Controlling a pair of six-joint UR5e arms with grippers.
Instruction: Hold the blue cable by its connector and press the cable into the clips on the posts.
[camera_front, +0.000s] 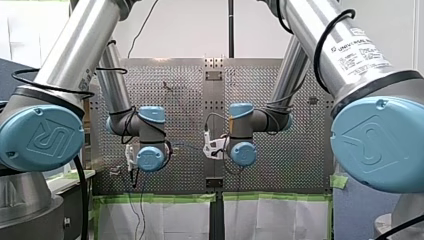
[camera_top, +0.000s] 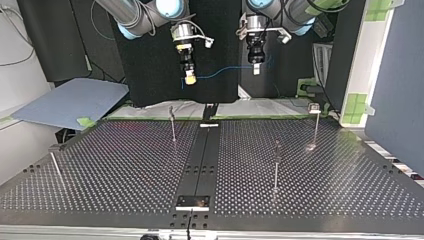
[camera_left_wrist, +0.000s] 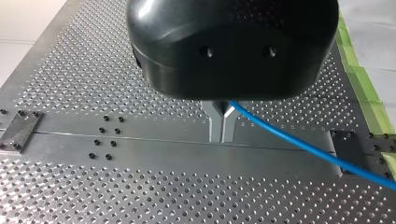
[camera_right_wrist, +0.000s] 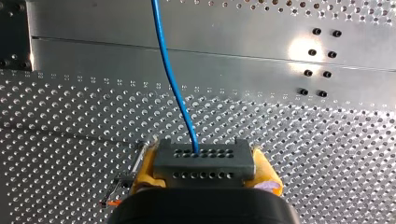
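The thin blue cable (camera_top: 220, 73) hangs high above the table, strung between my two grippers. My right gripper (camera_top: 190, 79), at the top view's left, has its yellow pads (camera_right_wrist: 147, 168) shut on the grey connector (camera_right_wrist: 204, 163); the blue cable (camera_right_wrist: 170, 79) leaves the connector's face. My left gripper (camera_left_wrist: 222, 133) pinches the blue cable (camera_left_wrist: 299, 143) between its shut metal fingers; it shows at the top view's right (camera_top: 256, 68). Thin posts with clips (camera_top: 172, 122) (camera_top: 276, 162) (camera_top: 315, 125) stand on the perforated table (camera_top: 125, 170), well below both grippers.
Another thin post (camera_top: 55, 167) leans at the table's left edge in the top view. A dark centre rail (camera_top: 202, 160) runs down the table. A blue-grey sheet (camera_top: 75, 100) lies beyond the far left corner. Green tape (camera_top: 357, 107) marks the right side.
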